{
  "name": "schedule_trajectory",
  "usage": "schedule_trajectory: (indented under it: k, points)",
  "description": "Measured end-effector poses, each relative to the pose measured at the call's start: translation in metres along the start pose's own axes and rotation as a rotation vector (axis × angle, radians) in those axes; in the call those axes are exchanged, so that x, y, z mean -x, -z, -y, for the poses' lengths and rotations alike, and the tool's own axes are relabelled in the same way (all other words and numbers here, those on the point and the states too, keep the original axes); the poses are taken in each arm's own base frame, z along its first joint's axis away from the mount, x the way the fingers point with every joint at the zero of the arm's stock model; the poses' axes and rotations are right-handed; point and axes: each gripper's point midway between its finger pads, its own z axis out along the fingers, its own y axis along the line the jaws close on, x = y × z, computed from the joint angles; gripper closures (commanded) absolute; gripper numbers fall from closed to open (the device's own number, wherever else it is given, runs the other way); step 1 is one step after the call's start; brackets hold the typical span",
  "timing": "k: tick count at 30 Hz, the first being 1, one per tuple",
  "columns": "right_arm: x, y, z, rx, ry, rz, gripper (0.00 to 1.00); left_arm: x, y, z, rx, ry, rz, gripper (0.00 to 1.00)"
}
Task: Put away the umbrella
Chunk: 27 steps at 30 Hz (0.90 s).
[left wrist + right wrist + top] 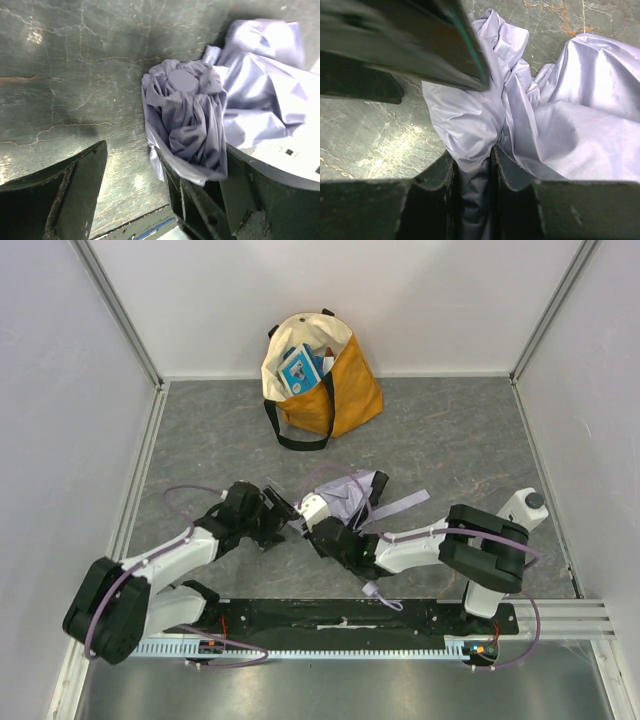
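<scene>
The umbrella [350,492] lies crumpled on the grey floor mid-table, pale lavender fabric with a strap [402,507] trailing right. My right gripper [308,512] is at its left end, and in the right wrist view the gripper [472,160] is shut on a fold of the umbrella [560,120]. My left gripper [283,515] faces it from the left. Seen from the left wrist, that gripper [160,150] is open wide, with the bunched end of the umbrella [190,110] just ahead of the gap, nearer its right finger and touching no pad.
A mustard-and-cream tote bag [335,380] stands open at the back wall, with blue-and-white items inside and black handles hanging forward. White walls and metal posts close in the floor on three sides. A black mounting rail [340,615] runs along the near edge.
</scene>
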Motion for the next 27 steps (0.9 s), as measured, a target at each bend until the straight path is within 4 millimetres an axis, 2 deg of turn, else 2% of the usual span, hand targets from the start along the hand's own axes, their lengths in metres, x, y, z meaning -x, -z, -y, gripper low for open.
schedule_trajectory:
  k: [7,12,18,20,27]
  points:
    - [0.007,-0.010,0.007,0.224,-0.167,0.016,1.00,0.020,0.035,0.016,-0.259,-0.042,0.170,0.06]
    - [0.012,-0.017,-0.003,0.441,-0.275,0.013,1.00,0.026,0.054,0.026,-0.412,-0.081,0.253,0.05]
    - [0.014,-0.010,-0.019,0.691,-0.391,-0.015,1.00,0.018,0.047,0.009,-0.425,-0.084,0.235,0.06]
    - [0.012,-0.009,-0.019,0.748,-0.439,-0.033,1.00,0.015,0.045,0.002,-0.414,-0.074,0.222,0.06]
    - [0.013,-0.013,-0.019,0.898,-0.576,-0.106,1.00,0.008,0.041,-0.003,-0.396,-0.005,0.171,0.04]
